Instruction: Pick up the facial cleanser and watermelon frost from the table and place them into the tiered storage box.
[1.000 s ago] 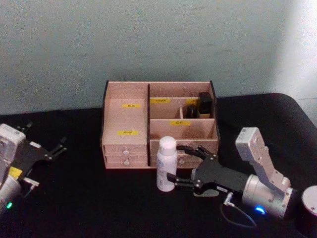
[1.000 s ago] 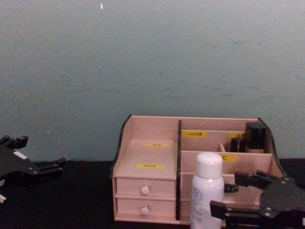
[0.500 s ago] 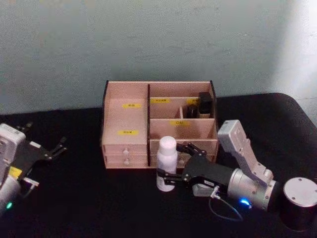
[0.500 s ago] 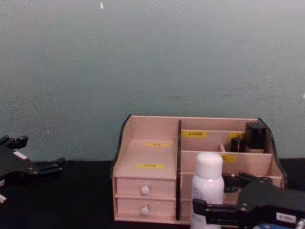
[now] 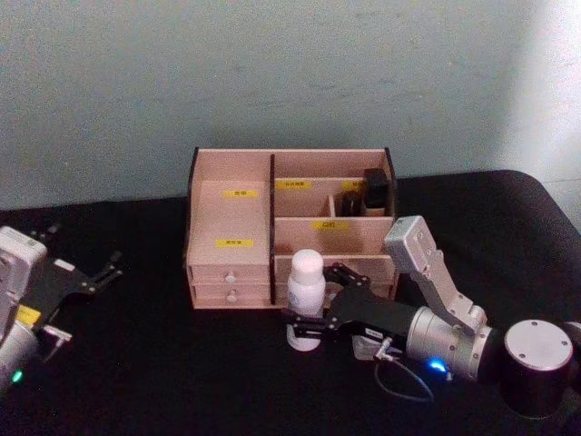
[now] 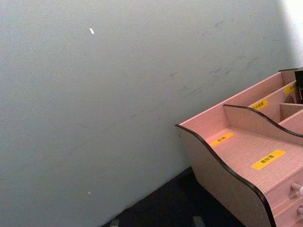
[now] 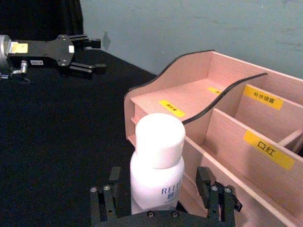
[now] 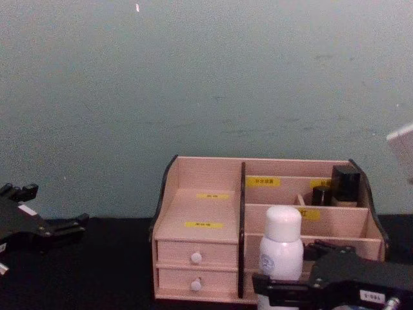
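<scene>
My right gripper (image 7: 158, 191) is spread, a finger either side of the facial cleanser (image 5: 306, 280), not yet squeezing; the bottle stands upright on the table (image 5: 182, 363) just in front of the tiered storage box (image 5: 229, 213). Nothing delivered, I reckon: grip, lift and drop all lie ahead, then the second item. My left gripper (image 5: 83, 250) sits spread, parked far left.

Black R hand (image 5: 309, 302), silver wrist (image 5: 445, 341), blue LED (image 5: 438, 367), thin cable (image 5: 399, 392).
</scene>
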`<act>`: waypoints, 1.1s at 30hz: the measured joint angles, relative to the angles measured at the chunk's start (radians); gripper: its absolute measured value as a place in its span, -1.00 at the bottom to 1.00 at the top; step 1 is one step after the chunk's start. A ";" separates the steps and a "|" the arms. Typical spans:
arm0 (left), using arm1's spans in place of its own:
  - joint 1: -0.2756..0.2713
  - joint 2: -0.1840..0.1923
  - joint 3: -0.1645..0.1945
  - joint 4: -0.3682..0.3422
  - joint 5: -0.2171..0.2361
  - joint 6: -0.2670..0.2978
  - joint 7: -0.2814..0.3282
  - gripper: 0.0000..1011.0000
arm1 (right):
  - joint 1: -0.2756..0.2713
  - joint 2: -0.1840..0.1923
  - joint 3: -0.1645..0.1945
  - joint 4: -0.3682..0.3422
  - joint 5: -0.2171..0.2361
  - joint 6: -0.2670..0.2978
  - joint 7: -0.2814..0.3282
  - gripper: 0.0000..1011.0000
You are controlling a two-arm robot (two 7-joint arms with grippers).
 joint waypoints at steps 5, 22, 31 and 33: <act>0.000 0.000 0.000 0.000 0.000 0.000 0.000 0.98 | 0.006 -0.003 0.001 0.010 0.006 0.015 0.003 0.98; 0.000 0.000 0.000 0.000 0.000 0.000 0.000 0.98 | 0.005 -0.002 0.002 0.008 0.006 0.012 0.003 0.98; 0.000 0.000 0.000 0.000 0.000 0.000 0.000 0.98 | 0.004 -0.002 0.002 0.008 0.006 0.011 0.003 0.67; 0.000 0.000 0.000 0.000 0.000 0.000 0.000 0.98 | 0.004 -0.002 0.002 0.007 0.006 0.011 0.002 0.56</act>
